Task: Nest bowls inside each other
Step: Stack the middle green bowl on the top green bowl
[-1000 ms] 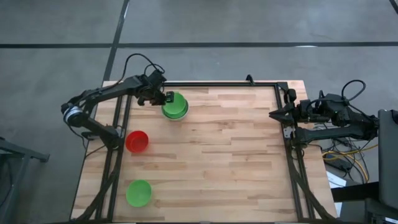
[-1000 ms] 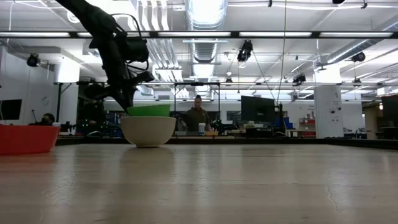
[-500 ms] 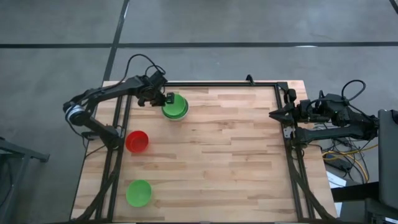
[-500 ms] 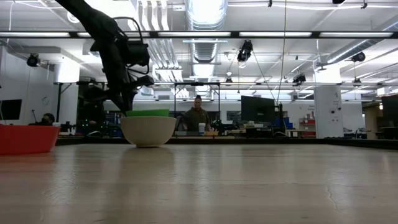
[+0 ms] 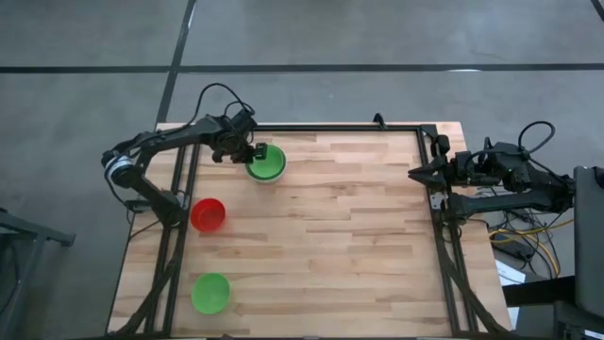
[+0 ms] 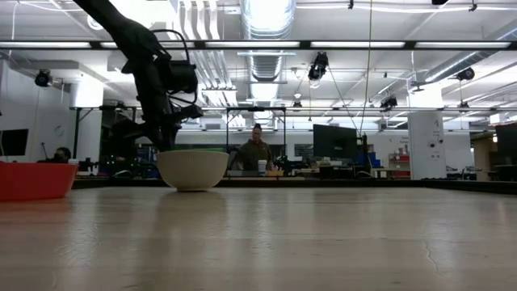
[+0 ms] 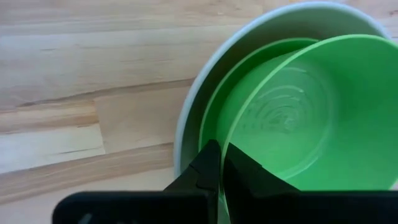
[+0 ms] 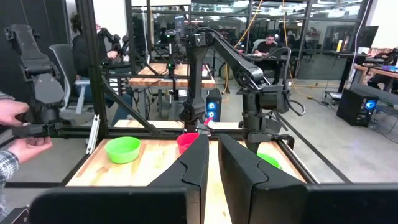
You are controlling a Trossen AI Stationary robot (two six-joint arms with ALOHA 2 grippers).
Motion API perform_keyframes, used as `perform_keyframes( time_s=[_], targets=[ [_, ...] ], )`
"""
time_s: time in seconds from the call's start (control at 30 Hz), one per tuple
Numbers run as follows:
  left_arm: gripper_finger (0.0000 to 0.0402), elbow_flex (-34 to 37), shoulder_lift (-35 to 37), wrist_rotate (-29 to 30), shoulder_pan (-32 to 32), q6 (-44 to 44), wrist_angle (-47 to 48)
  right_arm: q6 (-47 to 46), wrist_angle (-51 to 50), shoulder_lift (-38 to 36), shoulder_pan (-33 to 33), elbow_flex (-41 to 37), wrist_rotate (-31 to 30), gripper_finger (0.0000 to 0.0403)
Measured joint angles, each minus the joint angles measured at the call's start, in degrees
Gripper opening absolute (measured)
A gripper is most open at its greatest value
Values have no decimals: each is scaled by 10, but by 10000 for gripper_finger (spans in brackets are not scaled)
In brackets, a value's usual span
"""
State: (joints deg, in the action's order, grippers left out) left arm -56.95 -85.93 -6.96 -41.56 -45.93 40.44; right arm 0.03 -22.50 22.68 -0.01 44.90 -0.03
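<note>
At the table's far left corner, the left gripper (image 5: pixel 253 151) pinches a green bowl's (image 7: pixel 298 118) rim, seated with another green one inside the white bowl (image 6: pixel 192 169); the red bowl (image 5: pixel 208 214) and last green bowl (image 5: pixel 210 293) remain loose.

Two dark jointed arms, black looping cables (one apiece), silver-grey left elbow joint

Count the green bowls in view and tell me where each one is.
3: two green bowls nested in the white bowl, the inner one pinched by the left gripper; one green bowl alone at the near-left corner.

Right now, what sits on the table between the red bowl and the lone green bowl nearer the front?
Nothing: the high view shows only bare wood between the red bowl and the lone green bowl.
</note>
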Motion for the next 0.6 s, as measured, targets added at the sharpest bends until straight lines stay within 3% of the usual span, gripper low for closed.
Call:
perform_keyframes(
  time_s=[0.2,0.6],
  targets=[
    [20,0,0,-1,0,3,0,0,0,0,0,0,0,34],
    [92,-10,0,-9,0,8,1,0,0,0,0,0,0,34]
  ],
)
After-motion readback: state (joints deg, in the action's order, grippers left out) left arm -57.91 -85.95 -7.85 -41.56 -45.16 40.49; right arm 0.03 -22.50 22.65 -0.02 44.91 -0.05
